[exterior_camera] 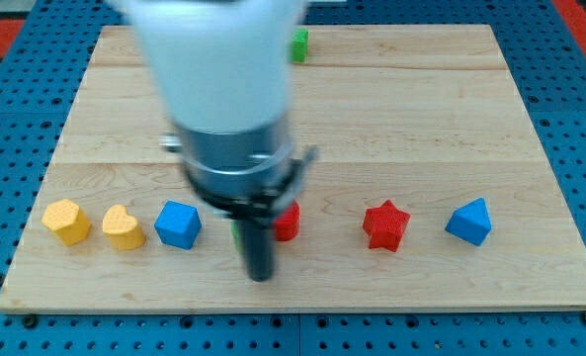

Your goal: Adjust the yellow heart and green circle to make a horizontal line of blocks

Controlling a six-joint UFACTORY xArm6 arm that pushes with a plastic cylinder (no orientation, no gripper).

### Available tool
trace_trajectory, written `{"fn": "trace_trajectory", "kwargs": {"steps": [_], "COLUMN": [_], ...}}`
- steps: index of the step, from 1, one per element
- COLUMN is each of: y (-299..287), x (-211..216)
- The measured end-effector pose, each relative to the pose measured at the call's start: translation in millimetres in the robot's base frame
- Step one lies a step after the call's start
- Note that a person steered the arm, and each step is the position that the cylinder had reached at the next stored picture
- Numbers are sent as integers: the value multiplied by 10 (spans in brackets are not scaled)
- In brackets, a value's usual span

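My tip has no pincer, so it can only push the small, hard, light yellow heart, near the table's left, and the green circle, mostly hidden behind my tip.

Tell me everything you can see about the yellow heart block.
The yellow heart is a small, matte, plastic-looking block lying flat on the wooden board, lobes toward the view's top. It sits in the row near the view's bottom left, between the yellow hexagon and the blue cube, touching neither. My tip is well to its right.
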State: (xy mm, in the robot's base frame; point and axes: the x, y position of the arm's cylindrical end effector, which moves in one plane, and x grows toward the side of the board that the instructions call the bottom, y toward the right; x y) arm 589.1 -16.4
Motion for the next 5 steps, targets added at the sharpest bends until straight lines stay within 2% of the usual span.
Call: {"fn": "trace_trajectory", "kwargs": {"steps": [1,2,3,4,5], "y": [167,38,-384,-470,-288], "x": [159,-69,-273,-314,94]}}
